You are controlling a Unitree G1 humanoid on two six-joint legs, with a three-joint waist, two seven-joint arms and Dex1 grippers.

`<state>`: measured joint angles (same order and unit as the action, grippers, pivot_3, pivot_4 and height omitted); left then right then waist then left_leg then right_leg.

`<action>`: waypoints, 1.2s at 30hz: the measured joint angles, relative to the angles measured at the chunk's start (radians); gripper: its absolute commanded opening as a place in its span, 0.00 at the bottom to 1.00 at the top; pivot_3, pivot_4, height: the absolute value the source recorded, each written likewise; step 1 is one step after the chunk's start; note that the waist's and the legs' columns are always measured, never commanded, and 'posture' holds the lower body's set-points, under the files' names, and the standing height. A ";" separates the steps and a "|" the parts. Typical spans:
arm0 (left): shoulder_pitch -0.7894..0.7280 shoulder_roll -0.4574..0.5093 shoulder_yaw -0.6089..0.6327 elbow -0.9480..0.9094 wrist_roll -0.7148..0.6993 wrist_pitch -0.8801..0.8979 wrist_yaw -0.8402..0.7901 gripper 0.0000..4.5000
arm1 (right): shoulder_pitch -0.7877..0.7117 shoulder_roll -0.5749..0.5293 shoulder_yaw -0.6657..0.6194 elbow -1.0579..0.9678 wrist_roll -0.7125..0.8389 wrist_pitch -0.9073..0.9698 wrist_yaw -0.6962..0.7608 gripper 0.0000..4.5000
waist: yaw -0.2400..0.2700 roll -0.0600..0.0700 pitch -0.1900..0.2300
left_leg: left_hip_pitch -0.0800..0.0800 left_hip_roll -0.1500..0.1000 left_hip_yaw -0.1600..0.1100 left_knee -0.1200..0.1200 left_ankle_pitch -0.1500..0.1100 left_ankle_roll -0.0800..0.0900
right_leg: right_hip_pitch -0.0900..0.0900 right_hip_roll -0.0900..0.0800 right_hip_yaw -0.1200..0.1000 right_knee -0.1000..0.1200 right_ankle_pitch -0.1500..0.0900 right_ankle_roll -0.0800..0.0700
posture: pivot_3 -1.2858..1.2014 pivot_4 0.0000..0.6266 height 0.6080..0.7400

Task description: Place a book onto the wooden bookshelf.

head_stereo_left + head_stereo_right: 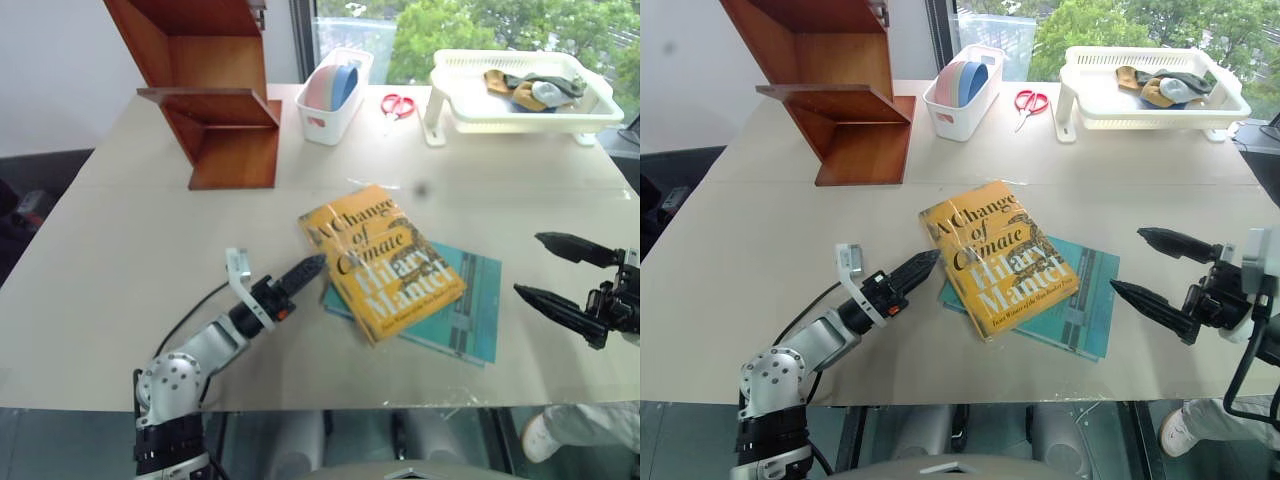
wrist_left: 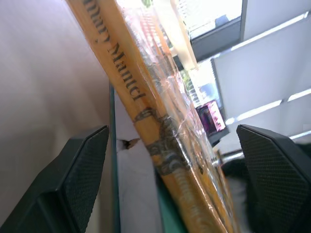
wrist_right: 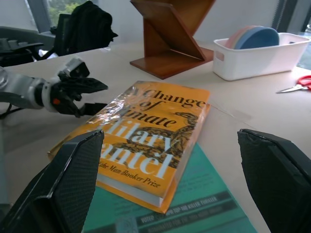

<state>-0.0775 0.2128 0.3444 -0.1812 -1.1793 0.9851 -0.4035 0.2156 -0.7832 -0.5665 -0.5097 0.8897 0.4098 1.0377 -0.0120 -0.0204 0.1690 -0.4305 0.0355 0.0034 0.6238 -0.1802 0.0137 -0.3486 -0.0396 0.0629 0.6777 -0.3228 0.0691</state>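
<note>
A pale beige table (image 1: 130, 260) is seen from above. At its far left stands the reddish-brown wooden bookshelf (image 1: 215, 95) with slanted sides, its top cut off by the frame. Nearer and lower, the left gripper (image 1: 305, 272) points at the spine edge of the yellow-orange glossy paperback book (image 1: 380, 260), titled "A Change of Climate", which lies flat at the table's centre, overlapping a thinner teal-blue book (image 1: 470, 310). From overhead its black fingers look like a single point; the left wrist view shows them spread wide apart, either side of the book's wrapped edge, holding nothing. Behind the books sit a white plastic bin (image 1: 335, 95) of pink and blue discs, red-handled scissors (image 1: 398, 104), and a white slatted tray (image 1: 520, 95) holding crumpled cloth items that are hard to identify. On the right, the right gripper (image 1: 555, 272) hovers with its fingers wide apart and empty, well clear of the books. The right wrist view shows a dark backpack (image 3: 85, 26) beyond the table.
</note>
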 measured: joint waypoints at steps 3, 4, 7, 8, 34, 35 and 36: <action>-0.015 -0.033 0.004 0.020 -0.021 -0.011 0.033 0.98 | 0.019 0.002 0.008 -0.001 -0.017 -0.003 0.004 1.00 | 0.001 0.000 0.000 | 0.000 0.000 -0.001 0.001 0.000 0.000 | 0.002 0.000 -0.001 0.000 0.000 0.000 | 0.52 0.24 1.00; -0.019 -0.034 0.003 0.026 -0.027 -0.009 0.037 0.98 | 0.025 0.003 0.010 -0.001 -0.025 -0.005 0.006 1.00 | 0.002 0.000 0.000 | 0.000 0.000 -0.002 0.001 0.000 0.000 | 0.002 0.000 -0.002 -0.001 0.000 0.000 | 0.52 0.24 1.00; -0.022 -0.036 0.002 0.044 -0.065 0.012 0.045 0.98 | 0.033 0.005 0.011 -0.001 -0.028 -0.007 0.011 1.00 | 0.001 0.000 0.000 | 0.000 0.000 -0.002 0.001 0.000 0.000 | 0.003 0.000 -0.002 -0.001 0.000 0.000 | 0.52 0.24 1.00; -0.022 -0.041 0.001 0.049 -0.084 0.022 0.052 0.98 | 0.033 0.006 0.011 -0.001 -0.027 -0.007 0.011 1.00 | 0.001 0.000 0.000 | 0.000 0.000 -0.002 0.002 0.000 0.000 | 0.003 0.000 -0.002 -0.001 0.000 0.000 | 0.52 0.24 1.00; -0.162 0.005 -0.003 0.008 -0.316 0.029 0.249 0.03 | 0.007 0.035 0.019 -0.015 -0.012 -0.006 -0.013 1.00 | 0.003 0.000 0.001 | -0.002 -0.001 -0.007 0.004 0.000 0.000 | 0.004 -0.001 -0.008 -0.002 0.000 -0.001 | 0.52 0.24 1.00; -0.191 0.026 0.000 -0.004 -0.315 0.016 0.248 0.03 | -0.008 0.038 0.019 -0.012 0.001 -0.005 -0.018 1.00 | 0.003 0.000 0.001 | -0.002 -0.001 -0.007 0.004 0.000 0.000 | 0.004 -0.001 -0.008 -0.002 0.000 -0.001 | 0.52 0.24 1.00; -0.231 0.051 0.001 -0.009 -0.311 0.001 0.246 0.03 | -0.025 0.040 0.019 -0.006 0.014 -0.002 -0.022 1.00 | 0.004 -0.001 0.002 | -0.002 -0.002 -0.007 0.004 0.000 0.000 | 0.004 -0.001 -0.008 -0.002 0.000 -0.001 | 0.52 0.24 1.00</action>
<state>-0.3086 0.2639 0.3450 -0.1907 -1.4907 0.9864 -0.1571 0.1903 -0.7430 -0.5479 -0.5152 0.9040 0.4077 1.0161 -0.0077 -0.0215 0.1707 -0.4324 0.0340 -0.0040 0.6279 -0.1802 0.0133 -0.3447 -0.0403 0.0550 0.6761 -0.3230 0.0685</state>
